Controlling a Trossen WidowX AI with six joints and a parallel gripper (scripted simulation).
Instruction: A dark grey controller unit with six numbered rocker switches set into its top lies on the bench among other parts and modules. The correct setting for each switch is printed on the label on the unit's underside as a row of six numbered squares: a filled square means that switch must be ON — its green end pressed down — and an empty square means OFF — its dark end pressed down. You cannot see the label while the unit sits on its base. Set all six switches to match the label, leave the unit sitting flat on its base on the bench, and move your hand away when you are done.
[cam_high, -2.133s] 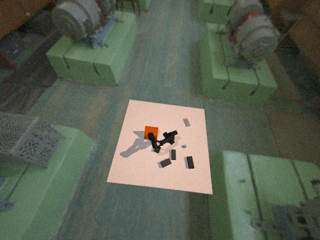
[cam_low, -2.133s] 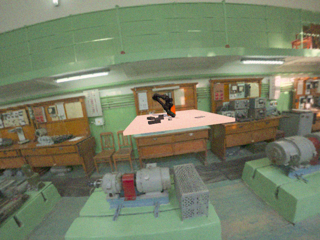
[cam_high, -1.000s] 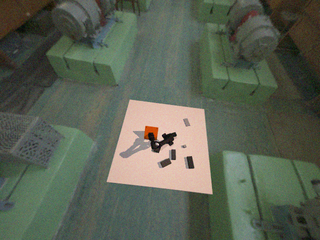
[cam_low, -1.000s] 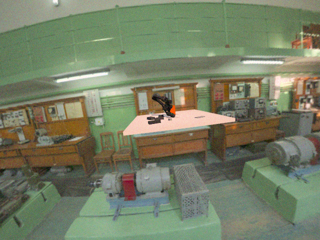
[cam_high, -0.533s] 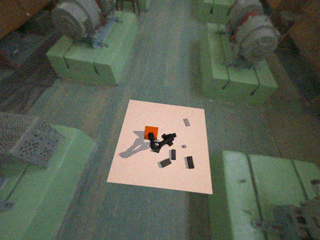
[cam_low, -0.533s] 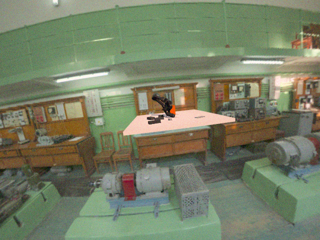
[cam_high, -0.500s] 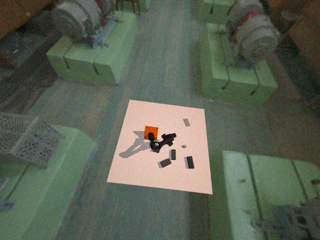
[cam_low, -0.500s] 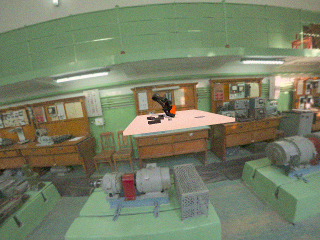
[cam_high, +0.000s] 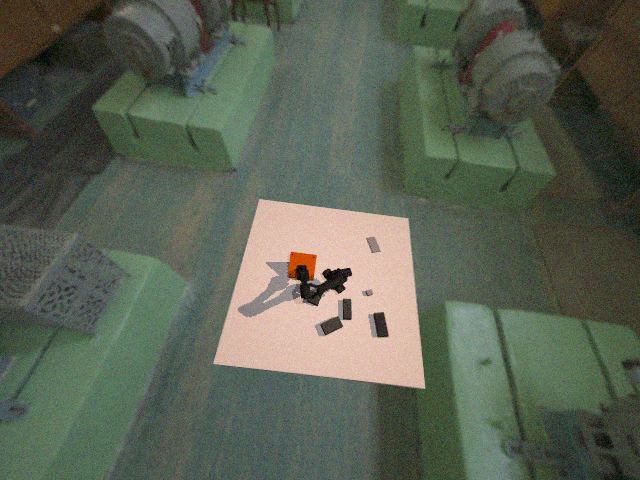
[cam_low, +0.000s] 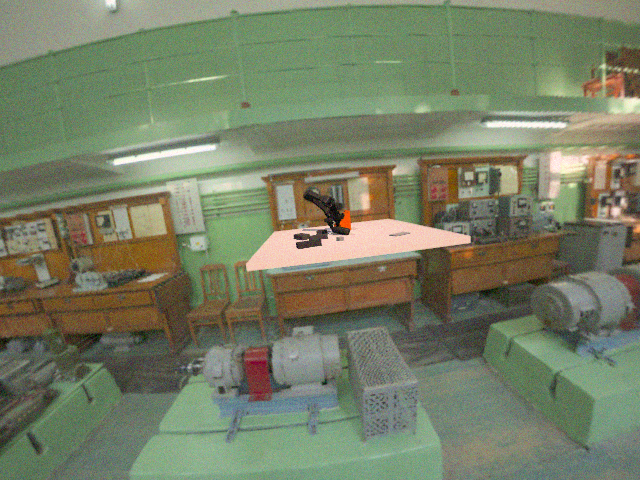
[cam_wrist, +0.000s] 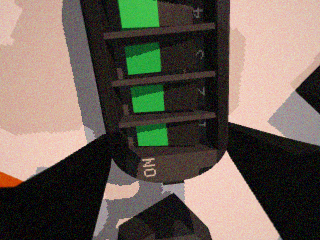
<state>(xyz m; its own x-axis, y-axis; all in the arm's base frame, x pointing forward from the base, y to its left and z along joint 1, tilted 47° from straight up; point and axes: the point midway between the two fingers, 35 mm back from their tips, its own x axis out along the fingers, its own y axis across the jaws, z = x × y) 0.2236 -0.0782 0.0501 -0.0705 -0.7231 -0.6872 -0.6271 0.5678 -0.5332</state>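
The dark grey controller unit (cam_wrist: 175, 167) fills the middle of the wrist view, its ON-marked end towards me. Switches 1 to 3 and part of 4 show, each with green on the left and dark on the right; which ends are pressed is hard to tell. Switches 5 and 6 are out of frame and the underside label is hidden. My gripper (cam_wrist: 166, 134) has one black finger against each long side of the unit near that end, shut on it. In the top and exterior views the arm and the unit merge into one small black shape, so the unit's height above the bench is unclear.
On the pink bench (cam_high: 242, 341) (cam_low: 439, 238) dark modules (cam_high: 346, 308) (cam_high: 330, 326) (cam_high: 379, 324) lie beside the arm. A small grey part (cam_high: 368, 292) and a flat grey plate (cam_high: 373, 244) lie farther off. An orange piece (cam_high: 302, 258) (cam_low: 347, 218) is near the arm.
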